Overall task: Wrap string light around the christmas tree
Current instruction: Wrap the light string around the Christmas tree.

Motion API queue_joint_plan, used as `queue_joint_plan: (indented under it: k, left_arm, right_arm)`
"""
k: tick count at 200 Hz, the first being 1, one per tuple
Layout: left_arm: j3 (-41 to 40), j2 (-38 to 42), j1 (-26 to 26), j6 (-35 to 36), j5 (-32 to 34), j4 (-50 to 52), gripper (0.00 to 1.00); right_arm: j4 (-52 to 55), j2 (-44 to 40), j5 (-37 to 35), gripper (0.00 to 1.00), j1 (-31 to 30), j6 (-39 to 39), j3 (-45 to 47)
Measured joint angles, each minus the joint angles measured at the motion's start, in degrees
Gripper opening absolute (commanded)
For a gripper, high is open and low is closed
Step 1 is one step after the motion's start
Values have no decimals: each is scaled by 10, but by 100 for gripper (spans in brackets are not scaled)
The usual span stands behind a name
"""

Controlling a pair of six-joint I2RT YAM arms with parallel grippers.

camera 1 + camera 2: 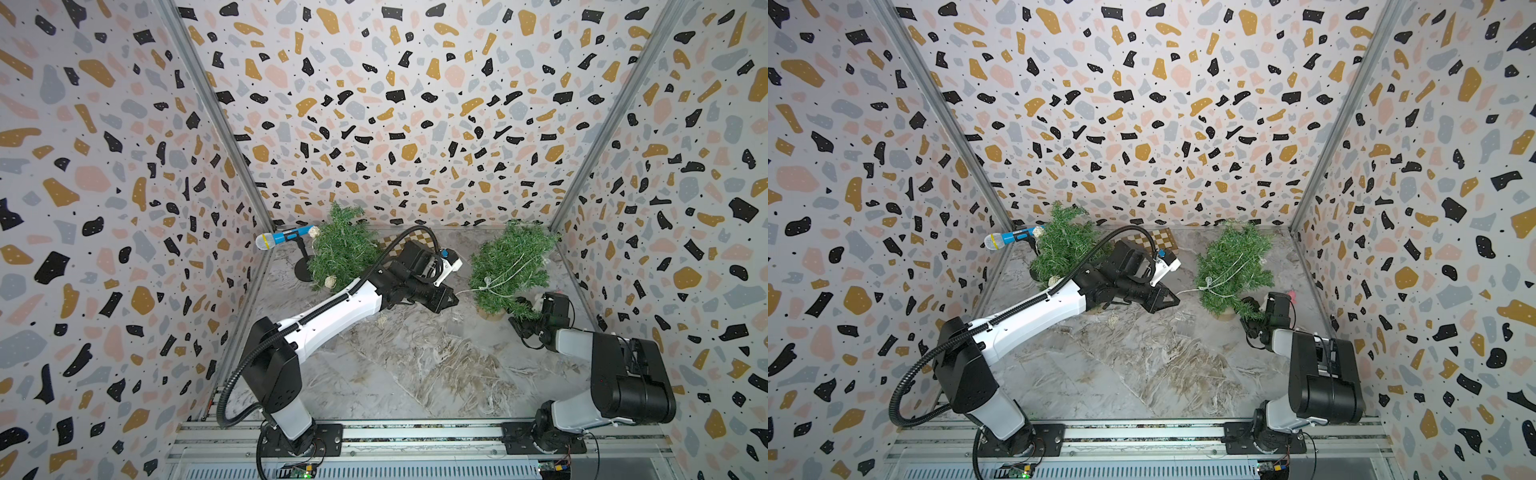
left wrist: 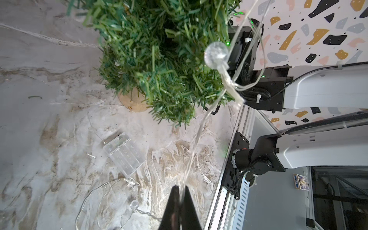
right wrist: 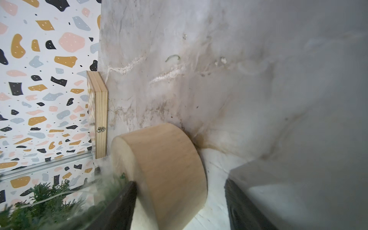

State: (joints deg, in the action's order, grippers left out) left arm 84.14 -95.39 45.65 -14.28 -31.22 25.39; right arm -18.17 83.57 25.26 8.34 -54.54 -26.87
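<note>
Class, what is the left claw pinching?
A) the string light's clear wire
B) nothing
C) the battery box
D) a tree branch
A: the left claw is shut on the string light, whose clear wire runs from its tips to the christmas tree.

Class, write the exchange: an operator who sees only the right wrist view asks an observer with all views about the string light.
Operator: Is anything holding the string light?
Observer: Yes. The left gripper is shut on its wire, which runs from there to the christmas tree.
Operator: Where is the battery box?
Observer: It lies flat on the table near the tree's wooden base, not touching it.
</note>
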Motion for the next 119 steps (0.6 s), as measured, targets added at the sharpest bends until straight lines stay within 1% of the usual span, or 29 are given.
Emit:
queue_joint_plan:
  k: [38, 61, 92, 119]
  left_arm:
    - [0, 0, 0, -2, -8, -2, 0]
    - [-2, 0, 1, -5, -15, -7, 0]
    - [-9, 0, 6, -10, -21, -10, 0]
    - [-9, 0, 11, -14, -26, -12, 0]
  right_arm:
    - [103, -49, -21, 73, 14, 37, -10]
    - [158, -73, -36, 74, 35, 64, -25]
    - [217, -104, -50, 74, 48, 101, -60]
    - [264, -153, -63, 74, 48, 142, -95]
